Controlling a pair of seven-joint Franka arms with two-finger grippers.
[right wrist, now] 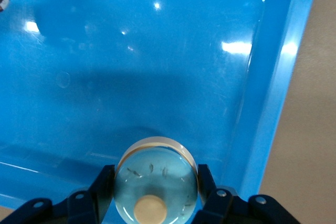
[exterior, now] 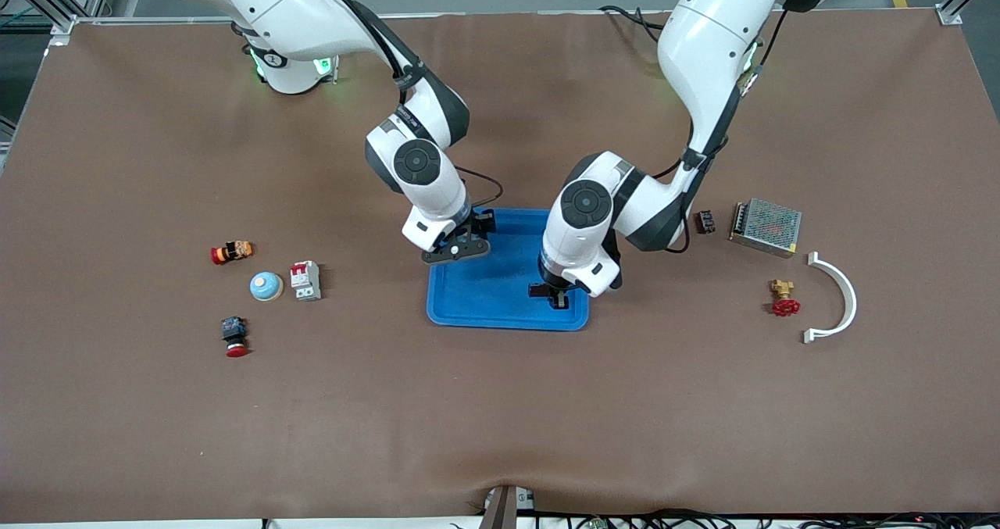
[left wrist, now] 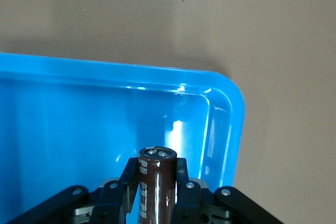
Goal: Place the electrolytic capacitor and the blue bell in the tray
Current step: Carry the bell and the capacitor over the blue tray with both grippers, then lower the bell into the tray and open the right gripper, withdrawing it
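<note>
The tray [right wrist: 273, 108] looks like smooth, glossy blue plastic that throws bright glints. The bench [exterior: 500, 404] wears a matt brown covering, faintly wrinkled at its near edge. The capacitor [left wrist: 156, 187] has a shiny dark-brown sleeve. The bell [right wrist: 156, 179] is glossy pale blue, perhaps painted metal.

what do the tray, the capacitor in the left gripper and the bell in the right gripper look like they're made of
Tray: glossy blue plastic, judging by its bright highlights and moulded rounded rim.
Capacitor, held in the left gripper: dark brown shiny sleeve, probably plastic film, with a streak of reflection; two small metal-looking terminals on its end.
Bell, held in the right gripper: smooth pale-blue dome, likely painted metal or plastic, with a cream button.
</note>
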